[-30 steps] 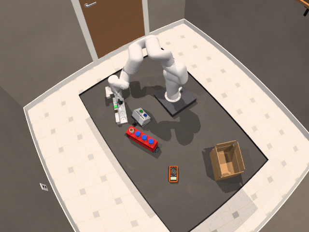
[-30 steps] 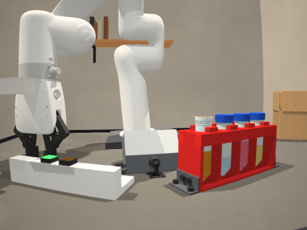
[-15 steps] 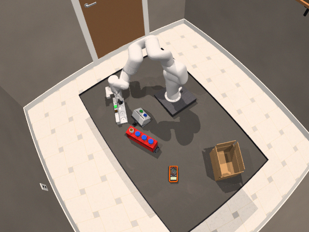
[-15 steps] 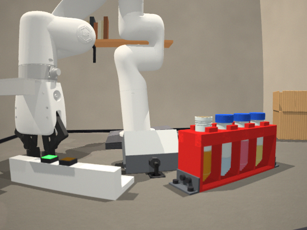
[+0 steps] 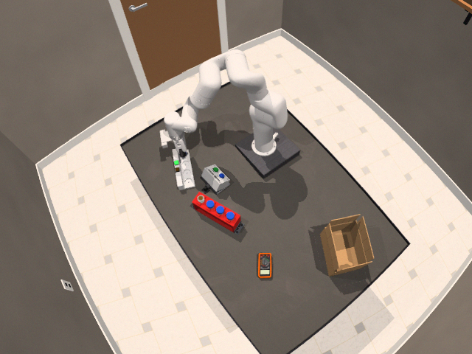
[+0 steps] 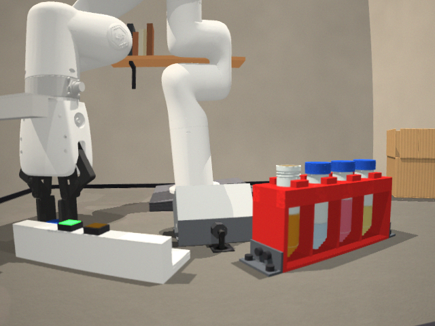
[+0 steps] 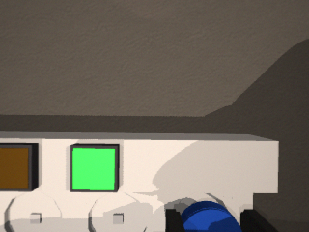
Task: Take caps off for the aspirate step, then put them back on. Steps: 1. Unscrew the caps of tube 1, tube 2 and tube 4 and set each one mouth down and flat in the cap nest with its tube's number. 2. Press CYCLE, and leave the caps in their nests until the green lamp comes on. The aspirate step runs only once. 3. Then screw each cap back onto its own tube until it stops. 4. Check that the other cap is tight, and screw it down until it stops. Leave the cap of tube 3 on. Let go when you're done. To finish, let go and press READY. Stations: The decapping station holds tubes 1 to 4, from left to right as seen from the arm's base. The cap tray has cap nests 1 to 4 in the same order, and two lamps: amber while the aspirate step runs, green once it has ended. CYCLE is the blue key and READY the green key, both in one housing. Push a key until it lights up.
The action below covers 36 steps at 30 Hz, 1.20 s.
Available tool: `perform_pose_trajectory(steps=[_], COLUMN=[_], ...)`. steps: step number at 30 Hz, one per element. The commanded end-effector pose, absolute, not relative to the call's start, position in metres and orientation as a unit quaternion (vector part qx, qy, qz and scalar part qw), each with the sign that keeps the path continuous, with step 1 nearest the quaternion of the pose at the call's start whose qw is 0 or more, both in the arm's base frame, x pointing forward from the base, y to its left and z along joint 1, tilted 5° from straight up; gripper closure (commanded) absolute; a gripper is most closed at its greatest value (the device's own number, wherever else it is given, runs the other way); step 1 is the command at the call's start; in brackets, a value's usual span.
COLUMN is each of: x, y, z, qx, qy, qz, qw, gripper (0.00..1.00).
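A dark grey mat (image 5: pixel 228 297) covers the middle of the floor (image 5: pixel 125 293), which is laid in cream tiles with small grey squares at the corners. Grey-brown walls (image 5: pixel 57 68) close the room in, with a pale skirting strip along their foot. Beyond the mat's far edge a brown door (image 5: pixel 173 34) with a metal lever handle (image 5: pixel 137 7) sits in a light frame. A white wall socket (image 5: pixel 66 285) is set low to the mat's left. A wooden wall shelf (image 6: pixel 232 61) on a black bracket carries a few books (image 6: pixel 149 34).
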<state>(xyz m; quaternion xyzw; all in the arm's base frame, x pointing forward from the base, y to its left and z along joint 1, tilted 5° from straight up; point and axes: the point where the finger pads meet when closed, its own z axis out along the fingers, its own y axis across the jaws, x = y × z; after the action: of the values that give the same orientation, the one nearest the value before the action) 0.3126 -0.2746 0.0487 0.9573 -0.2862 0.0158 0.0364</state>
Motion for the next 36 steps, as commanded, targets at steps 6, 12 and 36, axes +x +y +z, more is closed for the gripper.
perform_pose_trajectory(steps=[6, 12, 36], x=[0.313, 0.313, 0.327], y=[-0.271, -0.268, -0.234], z=[0.095, 0.125, 0.167], qx=[0.957, 0.957, 0.925], qy=[-0.287, -0.287, -0.378], qz=[0.016, 0.016, 0.02], qw=[0.041, 0.041, 0.039], gripper=[1.0, 1.0, 1.0])
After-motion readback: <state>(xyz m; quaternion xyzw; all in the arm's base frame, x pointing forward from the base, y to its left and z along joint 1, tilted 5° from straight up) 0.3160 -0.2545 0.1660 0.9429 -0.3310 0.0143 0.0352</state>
